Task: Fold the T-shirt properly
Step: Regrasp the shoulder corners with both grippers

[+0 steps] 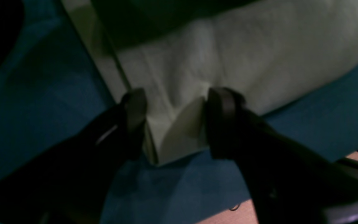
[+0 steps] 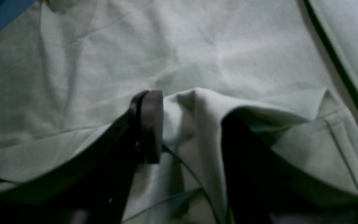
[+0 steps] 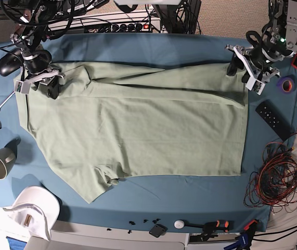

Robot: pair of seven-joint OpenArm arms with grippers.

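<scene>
— Where is the T-shirt [image 3: 138, 135] found?
— It is spread flat on the blue-covered desk [image 3: 138, 49], its far edge folded over.
— And the jaws?
— On the view's left, the right gripper [image 2: 191, 124] is part open around a shoulder fold. Opposite, a hem corner is between the part-open jaws of the left gripper [image 1: 174, 123].

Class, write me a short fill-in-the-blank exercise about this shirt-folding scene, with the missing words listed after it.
1. The T-shirt lies on a ____ table cloth.
2. Fabric sits between the fingers of the left gripper and the right gripper, so ____ arms are at the shirt.
3. Near the mug sits a white ____.

Missing words: blue; both; cap
</scene>
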